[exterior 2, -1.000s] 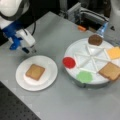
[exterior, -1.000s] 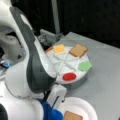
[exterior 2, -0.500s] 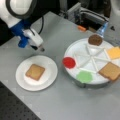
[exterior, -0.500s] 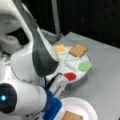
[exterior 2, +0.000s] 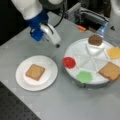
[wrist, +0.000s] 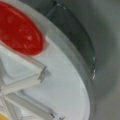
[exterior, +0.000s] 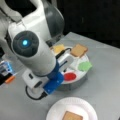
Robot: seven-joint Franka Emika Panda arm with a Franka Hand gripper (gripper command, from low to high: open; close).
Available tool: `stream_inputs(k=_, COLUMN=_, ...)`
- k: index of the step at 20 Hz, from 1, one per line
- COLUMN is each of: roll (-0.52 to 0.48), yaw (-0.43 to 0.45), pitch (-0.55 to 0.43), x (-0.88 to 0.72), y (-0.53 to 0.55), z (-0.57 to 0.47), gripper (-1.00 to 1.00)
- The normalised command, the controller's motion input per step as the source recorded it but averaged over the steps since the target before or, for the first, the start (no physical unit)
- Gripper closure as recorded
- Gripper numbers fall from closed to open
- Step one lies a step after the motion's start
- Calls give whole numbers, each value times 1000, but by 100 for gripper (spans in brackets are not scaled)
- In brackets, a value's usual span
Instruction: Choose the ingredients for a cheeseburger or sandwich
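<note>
In both front views a plain white plate (exterior 2: 22, 82) (exterior: 55, 112) carries one tan toast square (exterior 2: 35, 72) (exterior: 72, 116) and nothing else. The white divided tray (exterior 2: 80, 50) (exterior: 80, 78) holds a red tomato disc (exterior 2: 69, 62) (exterior: 69, 76), a green lettuce piece (exterior 2: 84, 76) (exterior: 85, 66), another toast square (exterior 2: 110, 71) (exterior: 78, 50), a yellow cheese square (exterior 2: 114, 52) (exterior: 58, 48) and a brown patty (exterior 2: 95, 39). My gripper (exterior 2: 57, 45) hangs empty above the table just left of the tray's rim, nearest the tomato. The wrist view looks down on the tomato (wrist: 17, 32) and tray (wrist: 65, 87); no fingers show there.
The arm's white and blue body (exterior: 37, 57) fills a front view's left and hides part of the tray. An orange item (exterior 2: 81, 28) and a blue-capped bottle (exterior 2: 102, 28) lie behind the tray. Bare grey table (exterior 2: 62, 105) lies between the plate and tray.
The gripper has travelled from beside the plate's far side toward the tray, nothing in it. The toast on the plate and the tray's pieces have not moved.
</note>
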Motion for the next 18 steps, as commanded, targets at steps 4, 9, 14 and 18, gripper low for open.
stream_inputs(k=4, roll=-410, yaw=-100, pitch=-96, x=-338, y=244, z=-52, gripper=-100)
stream_inputs(k=9, roll=-263, yaw=-15, pitch=-81, x=-317, y=154, z=-94, gripper=-100)
stream_inputs(k=14, roll=-206, yaw=7, pitch=-103, x=-292, y=185, z=-95, gripper=-100)
stream_inputs(k=18, roll=-180, yaw=27, pitch=-178, x=-268, y=252, z=-150, gripper=-100)
